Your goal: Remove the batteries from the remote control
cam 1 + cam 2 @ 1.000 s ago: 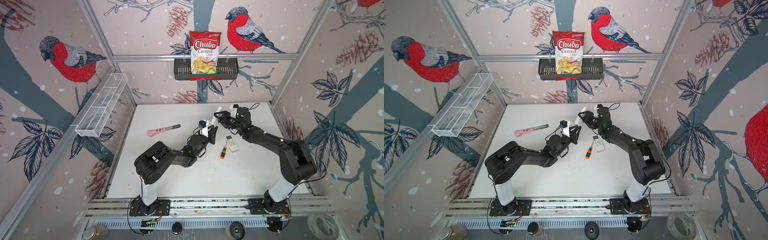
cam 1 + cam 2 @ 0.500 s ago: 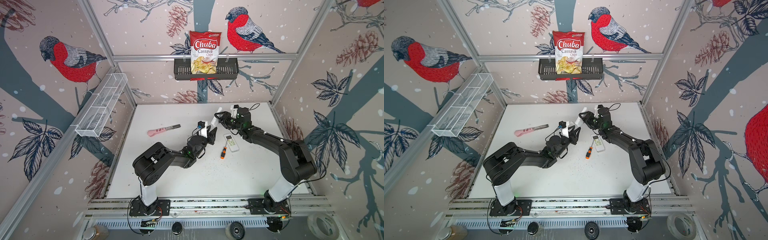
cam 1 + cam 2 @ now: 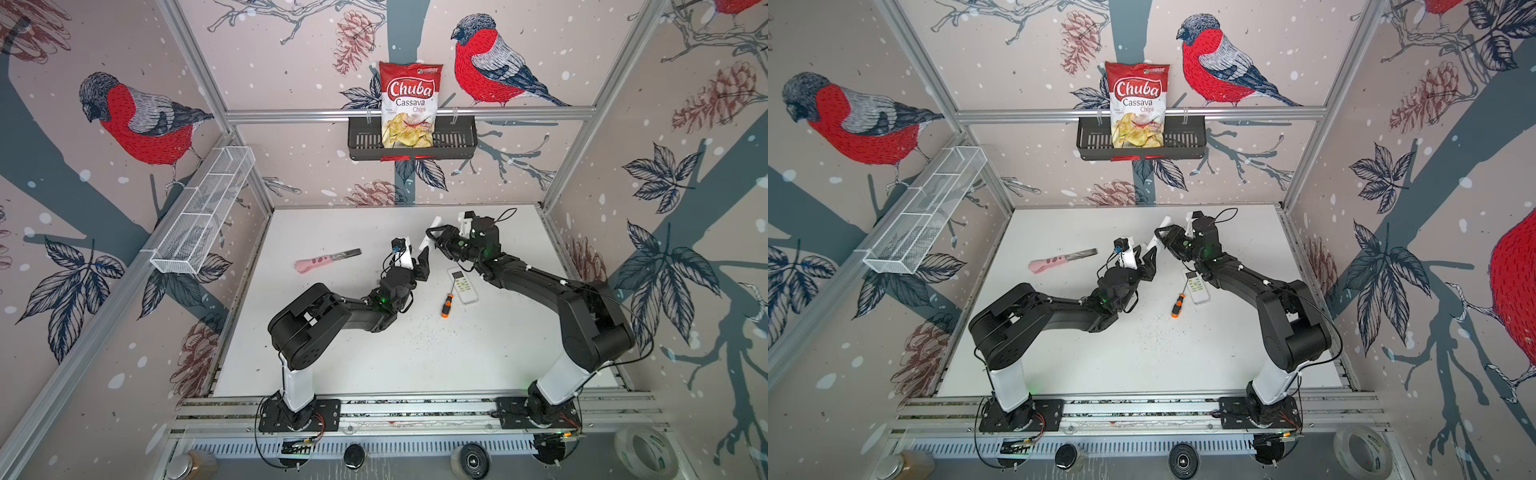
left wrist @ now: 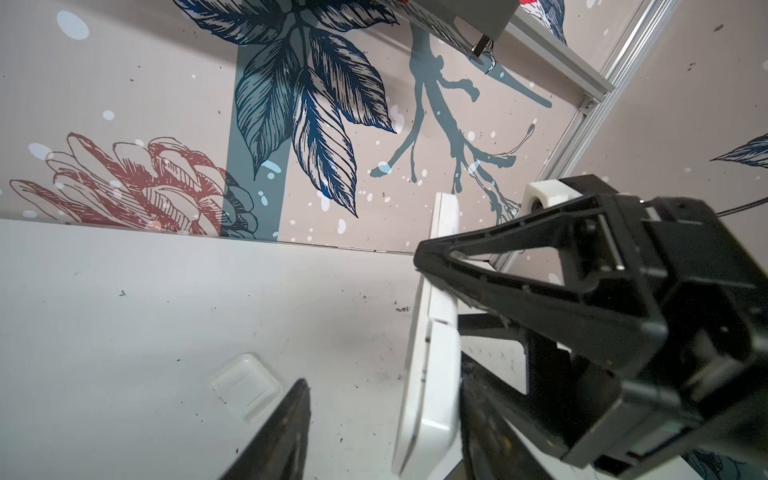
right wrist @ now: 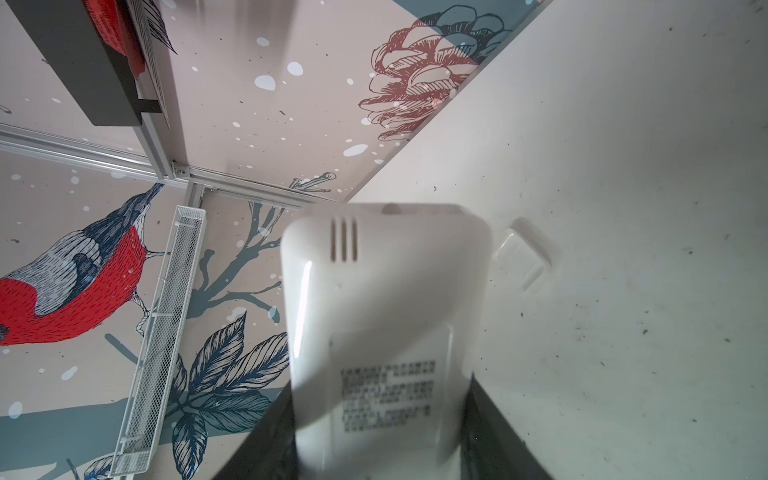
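Observation:
My right gripper (image 5: pixel 380 386) is shut on a white remote control (image 5: pixel 386 316) and holds it in the air above the table's back middle (image 3: pixel 430 232) (image 3: pixel 1160 235). The remote's back with its printed label faces the right wrist camera. My left gripper (image 4: pixel 382 374) is open around the remote's lower end (image 4: pixel 432 353). One finger (image 4: pixel 486 407) lies along it, the other finger (image 4: pixel 282 424) stands apart. In both top views the left gripper (image 3: pixel 419 261) (image 3: pixel 1148 259) sits just below the held remote. A small white cover (image 4: pixel 245 384) (image 5: pixel 521 253) lies on the table. The batteries are hidden.
A second white remote (image 3: pixel 462 284) (image 3: pixel 1198 286) lies on the table beside an orange-and-black screwdriver (image 3: pixel 447 304) (image 3: pixel 1178 304). A pink-handled knife (image 3: pixel 326 261) (image 3: pixel 1062 259) lies to the left. A chips bag (image 3: pixel 409 104) sits in a black wall basket; a wire shelf (image 3: pixel 203 216) hangs on the left wall.
My left gripper's jaws have spread apart at the remote's lower end. The right arm has kept the remote in the same place.

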Motion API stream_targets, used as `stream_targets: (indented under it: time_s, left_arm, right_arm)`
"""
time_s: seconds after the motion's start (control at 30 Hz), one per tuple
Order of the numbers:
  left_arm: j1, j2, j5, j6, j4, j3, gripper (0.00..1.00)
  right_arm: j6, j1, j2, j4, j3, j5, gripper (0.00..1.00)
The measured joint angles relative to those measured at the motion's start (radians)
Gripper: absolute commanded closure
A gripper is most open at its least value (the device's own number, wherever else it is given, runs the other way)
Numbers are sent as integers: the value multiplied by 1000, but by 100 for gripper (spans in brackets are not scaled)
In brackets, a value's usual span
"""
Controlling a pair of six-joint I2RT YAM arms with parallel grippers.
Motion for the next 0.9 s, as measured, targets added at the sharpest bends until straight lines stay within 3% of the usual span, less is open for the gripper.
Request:
stream_targets:
  time_s: [0.13, 0.57, 0.9]
  left_arm:
    - [0, 24, 22, 0, -18, 37, 48]
    - [15, 59, 81, -32, -38, 63, 77]
    - [19, 48, 142, -32, 11, 16, 73]
  right_arm:
    - [0, 3, -2, 0, 0, 2, 66]
    - [-4, 2, -2, -1, 1, 20, 66]
    - [-5, -21, -2, -16, 2, -39, 66]
